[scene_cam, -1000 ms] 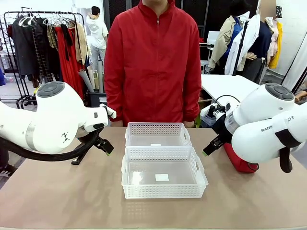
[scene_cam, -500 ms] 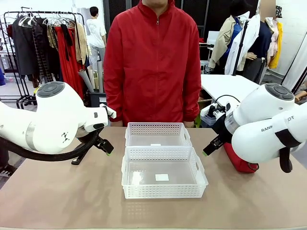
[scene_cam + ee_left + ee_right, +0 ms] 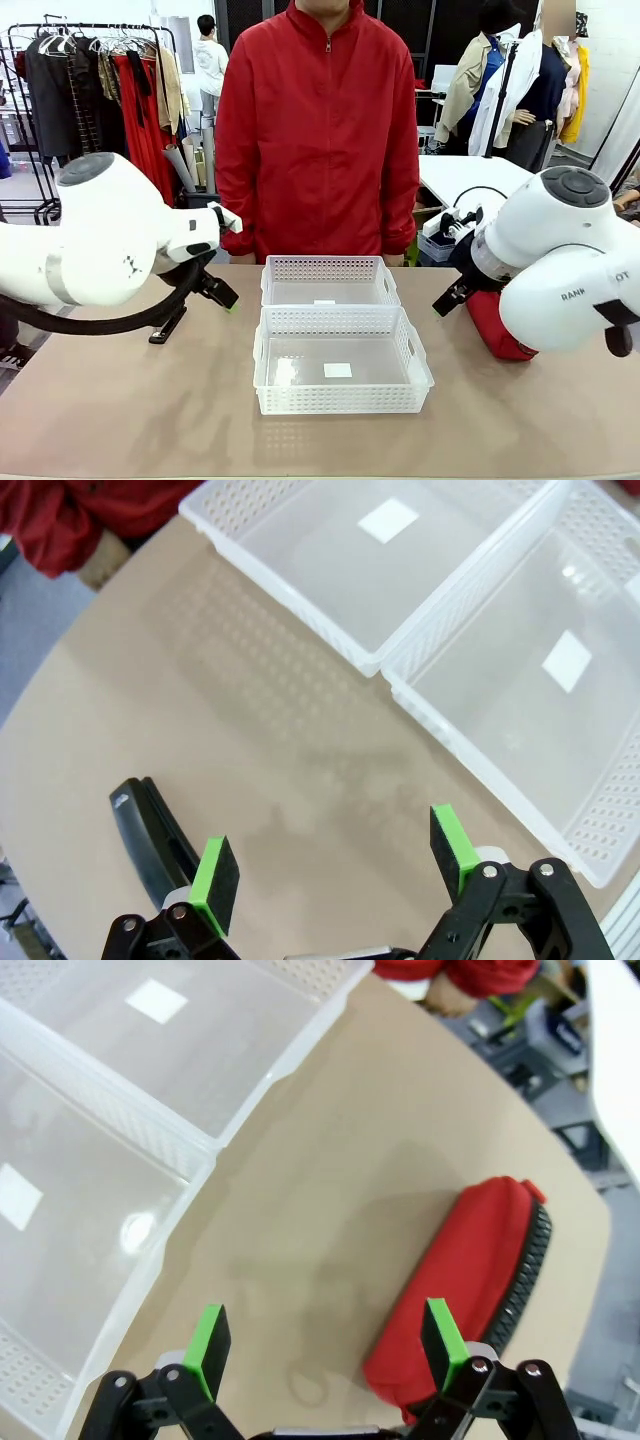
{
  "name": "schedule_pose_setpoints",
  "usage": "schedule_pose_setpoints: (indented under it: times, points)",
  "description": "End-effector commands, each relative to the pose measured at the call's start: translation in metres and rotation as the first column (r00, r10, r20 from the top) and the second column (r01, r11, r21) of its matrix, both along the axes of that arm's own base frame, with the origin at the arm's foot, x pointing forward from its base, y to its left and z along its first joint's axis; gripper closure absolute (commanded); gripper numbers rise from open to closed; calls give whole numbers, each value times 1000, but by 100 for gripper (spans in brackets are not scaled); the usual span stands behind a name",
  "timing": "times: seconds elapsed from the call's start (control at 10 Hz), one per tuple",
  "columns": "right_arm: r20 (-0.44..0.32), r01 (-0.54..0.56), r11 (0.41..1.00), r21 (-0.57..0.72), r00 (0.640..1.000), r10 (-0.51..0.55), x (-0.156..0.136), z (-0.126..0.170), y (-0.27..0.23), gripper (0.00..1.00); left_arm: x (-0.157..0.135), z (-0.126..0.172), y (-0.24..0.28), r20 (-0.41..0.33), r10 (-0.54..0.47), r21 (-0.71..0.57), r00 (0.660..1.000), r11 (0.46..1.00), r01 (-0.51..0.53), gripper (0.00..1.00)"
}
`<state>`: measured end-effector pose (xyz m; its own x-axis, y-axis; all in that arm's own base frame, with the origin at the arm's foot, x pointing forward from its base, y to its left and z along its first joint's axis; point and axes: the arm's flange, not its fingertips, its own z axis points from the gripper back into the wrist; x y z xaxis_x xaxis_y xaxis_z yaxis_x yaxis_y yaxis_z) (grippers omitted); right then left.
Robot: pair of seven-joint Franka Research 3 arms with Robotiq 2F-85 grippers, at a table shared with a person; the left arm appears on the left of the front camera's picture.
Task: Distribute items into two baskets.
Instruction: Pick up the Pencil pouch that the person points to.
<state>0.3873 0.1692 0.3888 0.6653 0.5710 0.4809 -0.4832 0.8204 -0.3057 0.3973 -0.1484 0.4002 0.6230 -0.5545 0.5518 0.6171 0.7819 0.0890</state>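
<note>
Two white lattice baskets sit mid-table, the smaller basket toward the person and the larger basket nearer me; both hold nothing. A small black stapler lies on the table left of them, just under my open left gripper. In the left wrist view the stapler lies beside the left green pad of that gripper, with the smaller basket and the larger basket beyond. A red zippered pouch lies right of the baskets, below my open right gripper. The right wrist view has the pouch by that gripper's right pad.
A person in a red jacket stands at the far edge, hands down at the sides. The tan table is bare in front of the baskets. Clothes racks stand behind, and a white table at back right.
Both arms have shifted slightly, the left one's body moving left and up, the right one's rising. Both grippers stay open; the stapler, pouch and baskets have not moved.
</note>
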Motion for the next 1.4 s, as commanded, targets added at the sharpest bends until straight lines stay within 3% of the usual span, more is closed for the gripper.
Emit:
schedule_pose_setpoints:
  times: [0.0, 0.2, 0.3, 0.4, 1.1, 1.3]
  points:
    - [31, 90, 993, -78, 996, -87, -26, -4, 35, 0, -40, 1, 40, 10, -71, -80, 997, 994, 72, 0]
    - [11, 101, 992, -70, 995, -100, -38, -1, 47, 0, -48, 6, 52, 5, -39, -87, 999, 995, 40, 0]
    - [19, 54, 997, -62, 998, -53, -22, 7, 27, 0, -50, 8, 52, 2, -39, -54, 999, 998, 39, 0]
    - [19, 54, 997, -62, 998, -53, -22, 7, 27, 0, -3, 29, 25, 10, -30, -71, 999, 997, 31, 0]
    - [6, 72, 995, -62, 997, -72, -23, 6, 26, 0, -6, 31, 24, 2, -42, -59, 999, 997, 42, 0]
    - [-87, 119, 988, 96, 990, -110, 0, 35, 17, 0, -14, 51, 39, -107, -142, -129, 984, 983, 128, 0]
